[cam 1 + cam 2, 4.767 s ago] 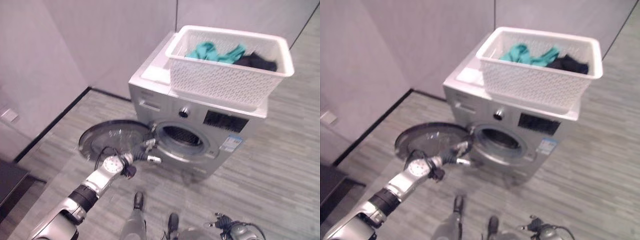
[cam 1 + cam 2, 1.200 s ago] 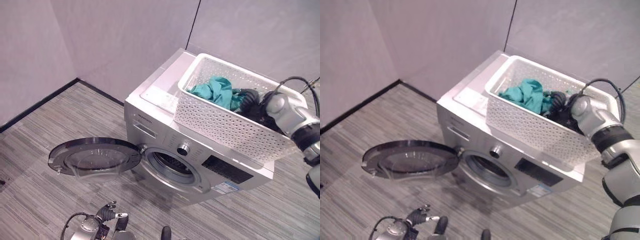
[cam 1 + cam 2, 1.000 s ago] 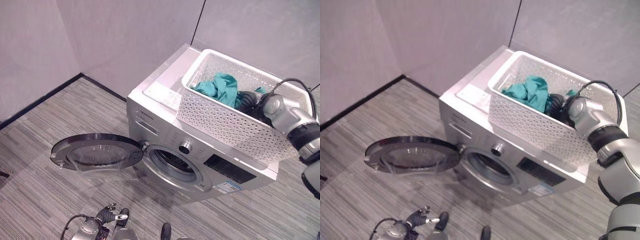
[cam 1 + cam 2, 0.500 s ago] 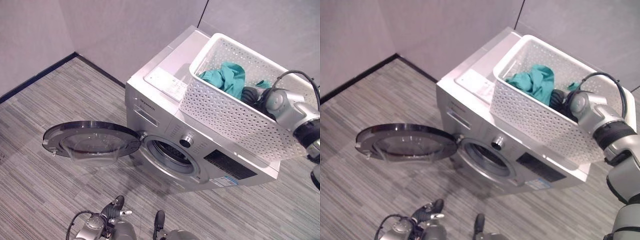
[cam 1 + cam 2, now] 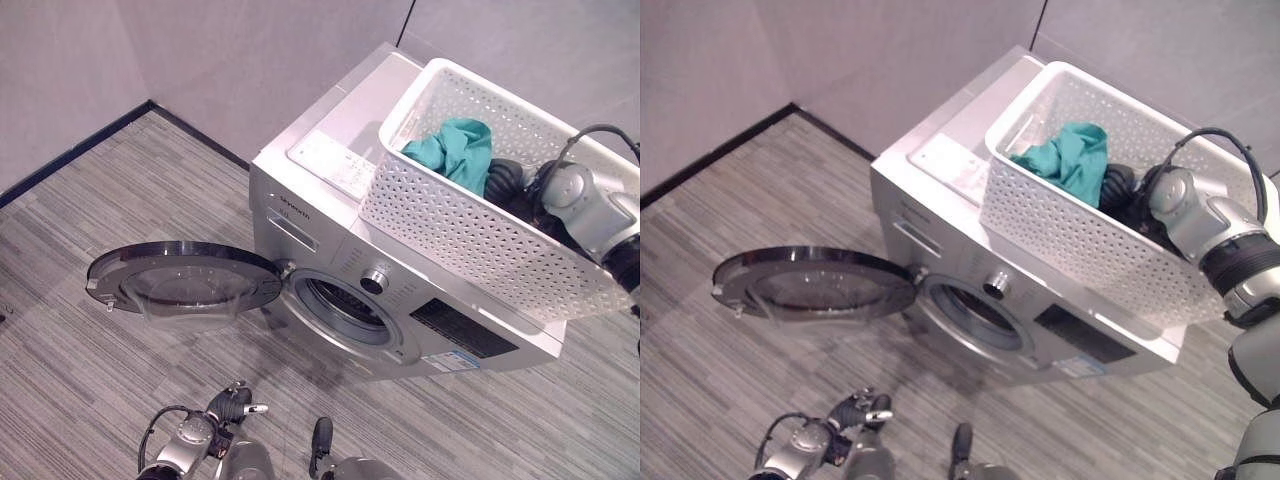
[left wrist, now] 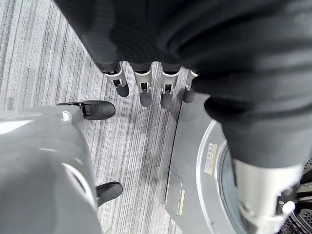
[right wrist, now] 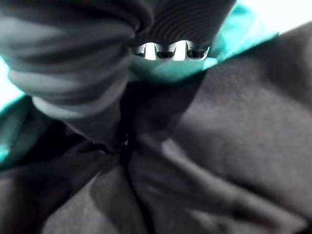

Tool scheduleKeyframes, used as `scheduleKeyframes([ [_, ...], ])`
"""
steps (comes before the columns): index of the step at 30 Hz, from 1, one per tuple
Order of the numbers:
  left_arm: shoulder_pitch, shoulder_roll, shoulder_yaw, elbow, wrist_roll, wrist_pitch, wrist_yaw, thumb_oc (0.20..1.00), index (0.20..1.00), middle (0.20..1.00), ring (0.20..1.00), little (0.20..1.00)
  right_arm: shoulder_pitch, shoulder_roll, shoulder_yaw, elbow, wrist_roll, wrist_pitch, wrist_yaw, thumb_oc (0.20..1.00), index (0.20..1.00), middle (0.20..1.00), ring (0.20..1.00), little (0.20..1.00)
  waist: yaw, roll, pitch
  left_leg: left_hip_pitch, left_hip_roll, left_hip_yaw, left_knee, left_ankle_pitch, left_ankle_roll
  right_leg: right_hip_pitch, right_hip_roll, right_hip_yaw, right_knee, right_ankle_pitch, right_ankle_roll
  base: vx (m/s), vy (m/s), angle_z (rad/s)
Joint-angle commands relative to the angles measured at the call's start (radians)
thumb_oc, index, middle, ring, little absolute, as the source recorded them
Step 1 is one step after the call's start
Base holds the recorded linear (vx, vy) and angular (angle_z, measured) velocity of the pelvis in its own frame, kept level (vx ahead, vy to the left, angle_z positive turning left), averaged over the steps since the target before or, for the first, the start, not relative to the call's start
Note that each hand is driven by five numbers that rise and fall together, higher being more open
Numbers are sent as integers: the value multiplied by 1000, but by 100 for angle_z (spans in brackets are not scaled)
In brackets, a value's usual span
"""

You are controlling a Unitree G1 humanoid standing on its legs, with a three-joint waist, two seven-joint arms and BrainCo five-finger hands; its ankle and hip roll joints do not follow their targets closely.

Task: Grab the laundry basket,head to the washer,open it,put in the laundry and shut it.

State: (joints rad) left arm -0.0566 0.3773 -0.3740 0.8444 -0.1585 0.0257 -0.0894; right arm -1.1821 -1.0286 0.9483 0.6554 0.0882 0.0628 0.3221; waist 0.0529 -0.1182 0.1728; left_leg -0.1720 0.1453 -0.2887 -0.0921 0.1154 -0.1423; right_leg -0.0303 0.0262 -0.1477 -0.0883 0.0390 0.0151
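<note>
right hand [image 5: 1118, 188] is down inside the laundry basket [image 5: 470, 230], its fingers buried among the clothes; in the right wrist view the fingertips press into the dark garment [image 7: 229, 161] with the teal garment [image 7: 165, 70] just past them, but whether they have closed on cloth i cannot tell

going from the biggest thing down: the washer [image 5: 330, 230] stands by the grey wall, and the basket sits across its top, overhanging the front edge a little. the round door [image 5: 185, 285] already hangs wide to the robot's left and the drum opening [image 5: 345, 310] is bare, so carrying and opening look finished; the step in hand is taking laundry out of the basket. both garments lie in the basket, teal [image 5: 455, 150] on the side away from the arm, dark one under the hand

next move, as i judge it: close firmly on a bunch of cloth, lift it over the basket's tall rim, then bring it down and forward to the drum mouth

in the way: the basket wall, which trailing cloth could snag on, perhaps dragging the basket off its perch

left hand [image 5: 232, 405] hangs low near the floor with fingers [image 6: 141, 90] loosely extended, holding nothing
</note>
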Motion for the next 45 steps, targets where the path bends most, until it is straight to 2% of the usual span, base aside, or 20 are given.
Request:
scheduleKeyframes([
  [1,-50,-5,-54,61,1,-25,8,1000,1000,1000,1000,1000,-112,-9,-90,52,109,-37,-115,200,200,200,200,200,24,-28,-30,180,27,89,5,-175,66,-16,-67,31,1,-51,44,0,0,0],
  [10,-41,-2,-61,120,4,-38,5,1000,1000,1000,1000,1000,-258,-27,-175,94,297,-94,-227,200,200,200,200,200,9,-31,-85,215,20,101,5,-198,69,15,-71,42,1,-58,45,20,13,0],
  [16,-46,0,-67,149,2,-44,16,1000,1000,1000,1000,1000,-347,2,-179,168,334,-105,-275,200,200,200,200,200,1,-36,-111,234,17,107,5,-209,73,31,-74,49,1,-58,46,0,0,0],
  [21,-50,0,-72,155,-3,-47,23,1000,1000,1000,1000,1000,-393,28,-148,247,329,-96,-272,200,200,200,200,200,-2,-40,-124,247,12,110,5,-214,77,41,-80,47,4,-54,48,11,12,-2],
  [25,-42,1,-70,155,-1,-46,21,1000,1000,1000,1000,1000,-378,32,-119,237,315,-85,-235,200,200,200,200,200,-4,-42,-124,252,8,113,5,-216,79,43,-83,49,5,-53,51,8,17,-3],
  [32,-25,-3,-66,137,13,-44,9,1000,1000,1000,1000,1000,-306,-1,12,209,134,-48,-132,200,200,200,200,200,-1,-43,-107,255,2,114,5,-216,82,44,-90,46,7,-50,54,0,0,0],
  [39,-27,-6,-76,122,30,-44,0,1000,1000,1000,1000,1000,-215,12,83,186,-26,-32,-58,200,200,200,200,200,8,-38,-82,247,-1,111,5,-213,85,35,-93,45,4,-45,56,0,0,0],
  [42,-37,-8,-87,98,34,-38,-6,1000,1000,1000,1000,1000,-142,12,136,164,-160,-25,-6,200,200,200,200,200,16,-32,-60,229,-4,102,5,-206,85,26,-94,42,2,-46,56,0,0,0],
  [43,-36,-8,-88,98,34,-38,-6,1000,1000,1000,1000,1000,-141,12,134,163,-161,-25,-6,216,216,216,216,216,16,-33,-61,229,-4,101,5,-206,85,25,-95,41,2,-46,56,0,0,0],
  [44,-37,-6,-87,90,34,-38,-8,1000,1000,1000,1000,1000,-127,8,134,156,-168,-25,2,344,344,344,344,344,18,-32,-58,225,-4,98,5,-205,85,24,-95,40,1,-47,56,-3,-11,3],
  [45,-38,-3,-89,83,36,-37,-8,1000,1000,1000,1000,1000,-112,10,124,158,-173,-20,7,724,724,724,724,724,20,-33,-55,219,-5,95,6,-204,85,22,-95,37,1,-47,55,-10,-14,5],
])
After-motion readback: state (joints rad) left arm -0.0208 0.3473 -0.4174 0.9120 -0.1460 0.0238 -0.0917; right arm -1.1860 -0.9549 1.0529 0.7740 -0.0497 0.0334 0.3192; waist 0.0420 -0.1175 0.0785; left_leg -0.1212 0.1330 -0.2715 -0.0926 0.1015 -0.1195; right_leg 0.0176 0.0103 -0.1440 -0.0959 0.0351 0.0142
